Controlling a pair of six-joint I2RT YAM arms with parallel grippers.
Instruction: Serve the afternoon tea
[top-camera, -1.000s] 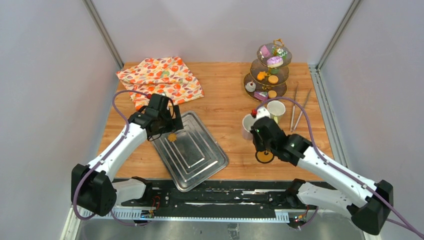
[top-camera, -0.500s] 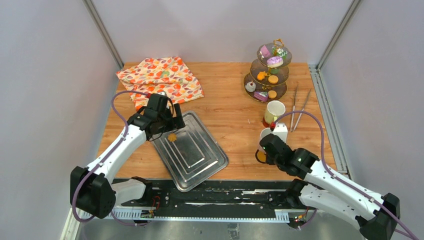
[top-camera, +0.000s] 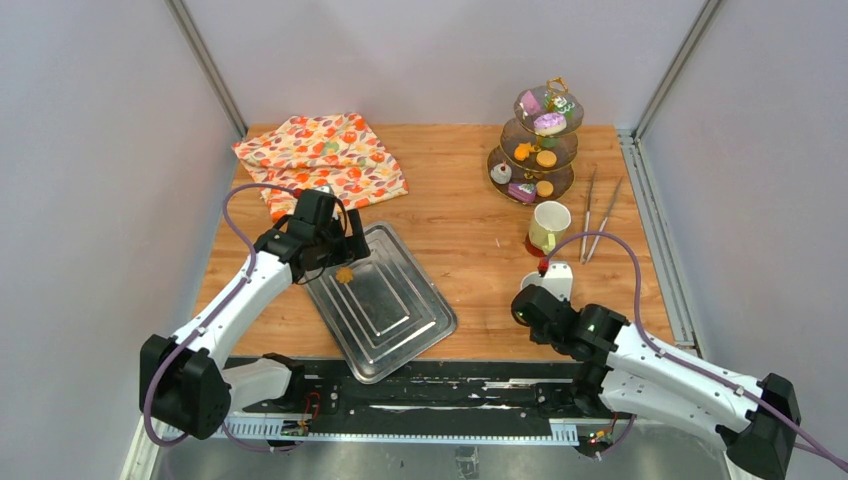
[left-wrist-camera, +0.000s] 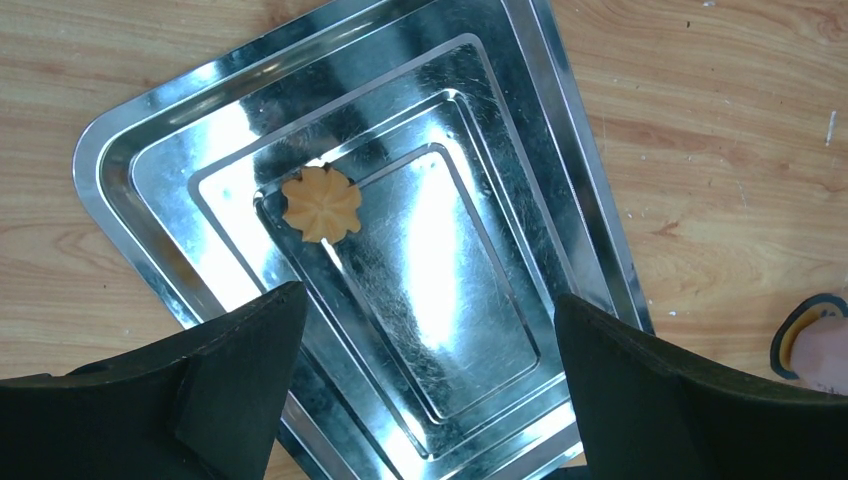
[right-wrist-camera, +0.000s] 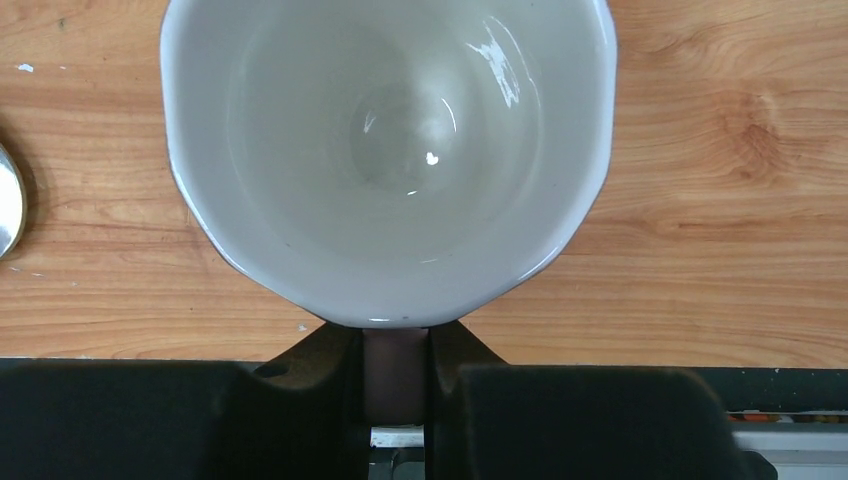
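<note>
One mug (right-wrist-camera: 390, 150) upright, mouth up, handle clenched in right gripper (right-wrist-camera: 395, 370), left gripper (left-wrist-camera: 430, 385) spread above cookie (left-wrist-camera: 320, 204) on tray (left-wrist-camera: 480, 300)

Wooden table (top-camera: 460, 215) seen from above. Floral cloth (top-camera: 320, 155) laid at far left; metal tray (top-camera: 400, 330) set aslant nearer front; tiered stand (top-camera: 492, 160), pale-green mug (top-camera: 548, 225), tongs (top-camera: 589, 215) grouped at far right.

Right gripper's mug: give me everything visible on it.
The mug fills the right wrist view, seen from straight above. The inside is glossy white, ceramic by the look, and empty, and the rim is slightly faceted. Its handle, dull pink, points toward the camera and is pinched between the right gripper's dark fingers. Wooden table lies beneath. Whether the base touches it cannot be told.
</note>
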